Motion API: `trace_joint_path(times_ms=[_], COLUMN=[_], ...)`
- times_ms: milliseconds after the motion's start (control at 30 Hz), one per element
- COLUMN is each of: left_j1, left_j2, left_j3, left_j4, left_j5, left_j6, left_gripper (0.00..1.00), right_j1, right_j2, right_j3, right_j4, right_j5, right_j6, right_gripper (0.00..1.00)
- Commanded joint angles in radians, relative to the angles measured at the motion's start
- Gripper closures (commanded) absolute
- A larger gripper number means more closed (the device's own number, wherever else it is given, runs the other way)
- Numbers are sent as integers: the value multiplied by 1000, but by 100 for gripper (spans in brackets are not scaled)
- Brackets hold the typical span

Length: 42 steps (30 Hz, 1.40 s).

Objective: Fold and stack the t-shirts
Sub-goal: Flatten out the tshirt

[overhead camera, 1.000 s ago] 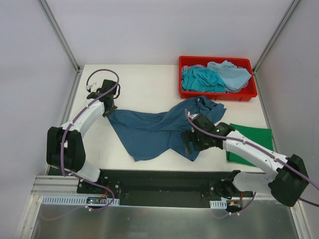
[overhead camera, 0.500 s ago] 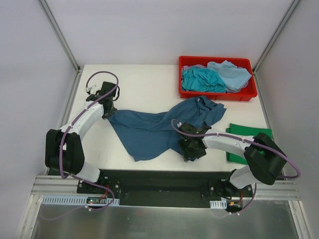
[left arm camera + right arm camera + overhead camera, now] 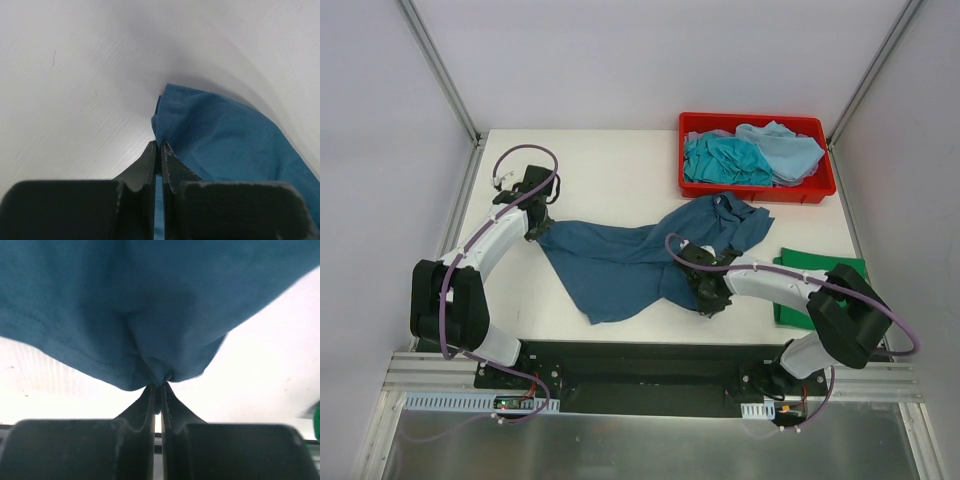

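A dark teal-blue t-shirt (image 3: 620, 262) lies rumpled across the middle of the table. My left gripper (image 3: 536, 226) is shut on its left corner; in the left wrist view the cloth (image 3: 225, 135) runs from between the closed fingers (image 3: 159, 146). My right gripper (image 3: 705, 297) is shut on the shirt's near right hem; in the right wrist view the fabric (image 3: 150, 305) bunches at the pinched tips (image 3: 160, 385). A bright green t-shirt (image 3: 830, 275) lies folded flat at the right edge. Turquoise (image 3: 720, 160) and pale blue (image 3: 785, 148) t-shirts sit heaped in the bin.
A red plastic bin (image 3: 757, 188) stands at the back right corner of the table. The right forearm (image 3: 780, 285) stretches over the near right table and partly covers the green shirt. Grey walls close in both sides.
The right gripper moved down onto the teal shirt's near hem and closed from wide open to shut on it. The left gripper kept its hold and barely moved.
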<state>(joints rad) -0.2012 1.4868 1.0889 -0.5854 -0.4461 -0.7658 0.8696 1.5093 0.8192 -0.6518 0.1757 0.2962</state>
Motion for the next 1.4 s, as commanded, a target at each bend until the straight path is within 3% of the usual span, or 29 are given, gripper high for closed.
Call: trace_joint_path(times_ms=[0, 167, 333, 600, 733, 1033, 1367], left_j1=[5, 5, 3, 5, 3, 2, 2], left_j2=[-37, -23, 0, -164, -298, -621, -692], left_j3=[28, 72, 155, 232, 270, 330, 607], left_j4=[-21, -19, -22, -21, -13, 140, 145], left_j5=[-22, -9, -2, -60, -37, 170, 401], left_j6=[20, 28, 56, 95, 94, 158, 273], left_gripper=[100, 100, 100, 100, 100, 100, 100], right_j1=[-65, -217, -400, -584, -593, -595, -593], right_j2=[-116, -250, -282, -379, -426, -517, -537], right_j3=[40, 122, 296, 576, 719, 1057, 1396], right_j4=[-5, 24, 49, 47, 32, -43, -37], right_j5=[117, 159, 163, 177, 200, 145, -19], right_j6=[26, -69, -169, -288, -374, -515, -549], right_gripper=[98, 100, 100, 100, 100, 100, 100])
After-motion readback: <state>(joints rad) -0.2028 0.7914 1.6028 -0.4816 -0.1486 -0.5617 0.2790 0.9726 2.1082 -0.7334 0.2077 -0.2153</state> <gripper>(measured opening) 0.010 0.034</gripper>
